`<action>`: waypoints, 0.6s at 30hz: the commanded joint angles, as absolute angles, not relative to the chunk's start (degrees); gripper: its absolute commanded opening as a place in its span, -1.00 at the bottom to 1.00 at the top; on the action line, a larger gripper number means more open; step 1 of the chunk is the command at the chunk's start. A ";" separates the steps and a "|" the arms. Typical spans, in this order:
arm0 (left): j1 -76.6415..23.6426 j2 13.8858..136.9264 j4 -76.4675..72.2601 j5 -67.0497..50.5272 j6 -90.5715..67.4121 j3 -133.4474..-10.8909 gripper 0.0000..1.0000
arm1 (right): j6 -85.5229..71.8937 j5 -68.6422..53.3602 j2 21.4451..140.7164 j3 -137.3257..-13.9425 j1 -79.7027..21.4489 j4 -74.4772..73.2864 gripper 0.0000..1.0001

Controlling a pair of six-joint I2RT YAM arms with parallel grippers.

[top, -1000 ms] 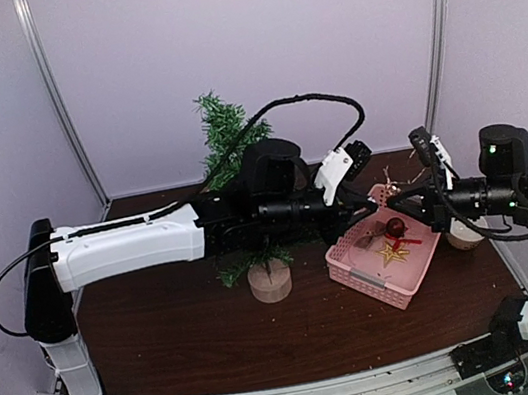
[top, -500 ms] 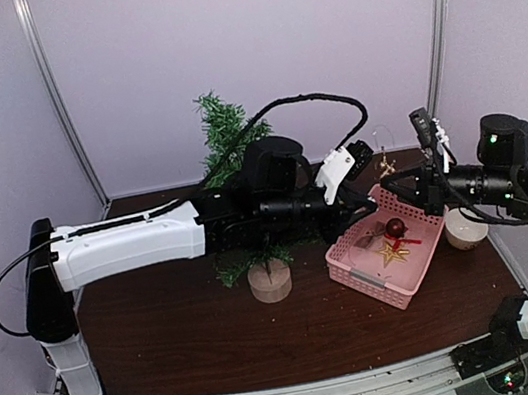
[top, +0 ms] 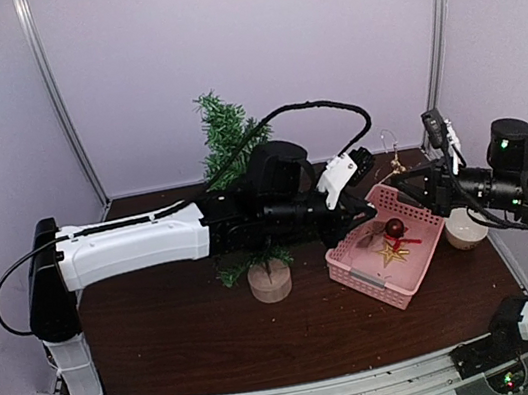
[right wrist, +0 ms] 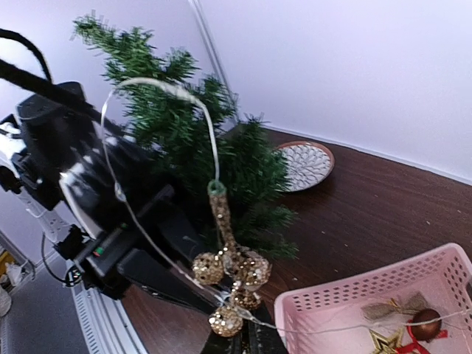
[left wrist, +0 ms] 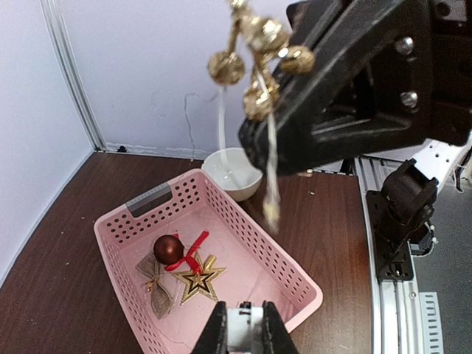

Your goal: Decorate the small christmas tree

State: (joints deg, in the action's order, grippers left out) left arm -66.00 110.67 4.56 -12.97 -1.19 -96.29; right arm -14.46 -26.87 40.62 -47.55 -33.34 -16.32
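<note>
The right gripper (top: pixel 407 192), jaws pinching the gold bell ornament (right wrist: pixel 232 273), should slip its wire loop (right wrist: pixel 151 80) over a small christmas tree (top: pixel 225 133) branch tip; left gripper (left wrist: pixel 242 317) jaws: cannot tell.

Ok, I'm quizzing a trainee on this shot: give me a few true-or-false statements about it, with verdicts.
1. The right gripper holds a gold bell ornament. True.
2. The pink basket is empty. False: a red ball, a gold star and a bow lie in it.
3. The small christmas tree lies on its side. False: it stands upright on its wooden base.
4. A white bowl sits beside the basket. True.
</note>
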 commanded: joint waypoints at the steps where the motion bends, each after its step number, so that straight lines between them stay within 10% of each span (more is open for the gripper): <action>1: -65.82 108.25 1.46 -12.59 -0.99 -96.33 -1.00 | -12.31 -12.47 39.53 -47.85 -32.41 -25.50 -0.89; 18: -65.82 102.88 2.28 -9.89 -0.61 -96.22 -1.00 | -17.31 -1.37 38.53 -44.15 -25.97 -28.02 -0.89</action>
State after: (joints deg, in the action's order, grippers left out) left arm -66.00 105.01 4.36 -11.60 -1.17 -96.20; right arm -15.84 -3.51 39.03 -44.95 -27.62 -27.68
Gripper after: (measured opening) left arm 0.123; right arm 0.060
